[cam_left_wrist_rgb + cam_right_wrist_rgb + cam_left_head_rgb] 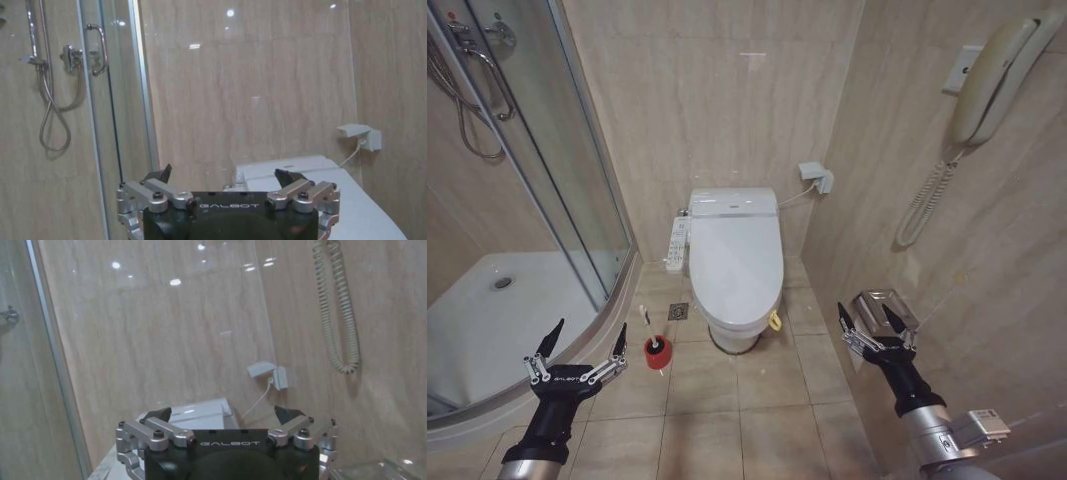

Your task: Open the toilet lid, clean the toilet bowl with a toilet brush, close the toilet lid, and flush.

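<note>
Toilet lid: down flat over the toilet, shut, smooth top facing up, set against the back wall between the shower and the side wall.
Toilet bowl: covered by the lid; just its white front edge and base show on the tile floor.
Toilet brush: standing in its small red holder on the floor, just left of the toilet base, white handle leaning up and away toward the shower.
Left gripper: raised over the floor in front of the shower's curved edge, near the red holder, 2 fingers spread wide, nothing between them.
Right gripper: up by the right wall, well apart from the toilet, fingers parted, holding nothing.
</note>
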{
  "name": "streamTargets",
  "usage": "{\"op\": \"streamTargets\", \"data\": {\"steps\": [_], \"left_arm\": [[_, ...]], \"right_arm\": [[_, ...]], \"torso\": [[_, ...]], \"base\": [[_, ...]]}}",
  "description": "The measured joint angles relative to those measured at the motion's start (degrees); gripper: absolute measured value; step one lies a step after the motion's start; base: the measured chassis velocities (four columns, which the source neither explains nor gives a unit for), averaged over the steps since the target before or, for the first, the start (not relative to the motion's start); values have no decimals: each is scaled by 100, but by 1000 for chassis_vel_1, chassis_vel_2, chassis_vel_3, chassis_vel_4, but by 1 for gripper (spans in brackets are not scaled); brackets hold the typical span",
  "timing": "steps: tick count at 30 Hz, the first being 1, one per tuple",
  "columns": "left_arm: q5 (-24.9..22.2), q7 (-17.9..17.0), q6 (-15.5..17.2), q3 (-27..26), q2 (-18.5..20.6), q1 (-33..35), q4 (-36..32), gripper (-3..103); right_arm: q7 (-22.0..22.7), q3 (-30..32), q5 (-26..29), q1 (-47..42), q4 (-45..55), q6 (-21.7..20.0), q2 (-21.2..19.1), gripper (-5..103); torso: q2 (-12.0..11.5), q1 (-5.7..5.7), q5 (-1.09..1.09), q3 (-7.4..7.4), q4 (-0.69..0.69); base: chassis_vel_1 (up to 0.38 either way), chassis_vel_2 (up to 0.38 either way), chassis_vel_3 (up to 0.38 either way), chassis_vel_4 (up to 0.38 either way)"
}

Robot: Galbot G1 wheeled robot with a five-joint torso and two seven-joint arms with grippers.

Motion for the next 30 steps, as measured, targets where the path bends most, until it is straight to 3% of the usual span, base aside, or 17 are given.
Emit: {"op": "streamTargets", "data": {"steps": [30], "left_arm": [[0, 0, 0, 0, 0, 0, 0, 100]], "right_arm": [[-16, -21, 20, 77, -75, -5, -52, 100]], "torso": [[0, -2, 0, 0, 0]], "base": [[-54, 55, 55, -57]]}}
